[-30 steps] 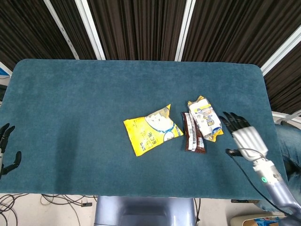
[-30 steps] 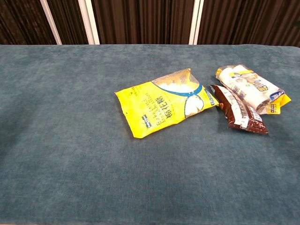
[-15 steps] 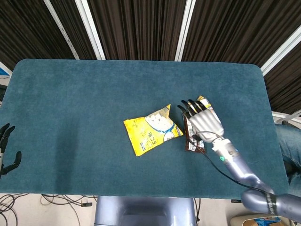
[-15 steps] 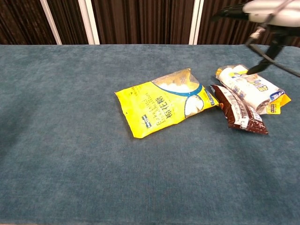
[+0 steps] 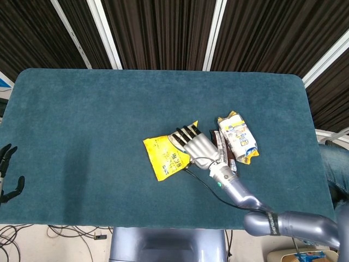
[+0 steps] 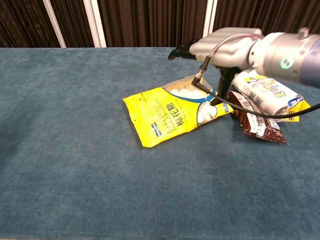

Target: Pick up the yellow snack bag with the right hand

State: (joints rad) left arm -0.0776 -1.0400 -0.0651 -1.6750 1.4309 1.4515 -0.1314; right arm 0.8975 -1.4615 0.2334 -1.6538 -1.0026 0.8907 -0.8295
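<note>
The yellow snack bag [image 5: 166,156] [image 6: 167,116] lies flat on the blue table [image 5: 82,109], a little right of the middle. My right hand [image 5: 195,144] [image 6: 222,46] hovers over the bag's right end with its fingers stretched out flat and apart, and it holds nothing. In the chest view the hand is clearly above the bag, and its thumb points down toward the bag's right corner. Whether the thumb touches the bag cannot be told. My left hand [image 5: 8,174] hangs off the table's left edge, fingers apart and empty.
A brown snack bag [image 5: 231,161] [image 6: 257,122] lies just right of the yellow one, partly under my right wrist. Beside it is a white and yellow packet [image 5: 237,139] [image 6: 267,95]. A black cable runs along the right forearm.
My right hand has swept left from the table's right edge, passing over the white packet and brown bag, and now hovers over the yellow bag's right end. The bags and the left hand stayed put.
</note>
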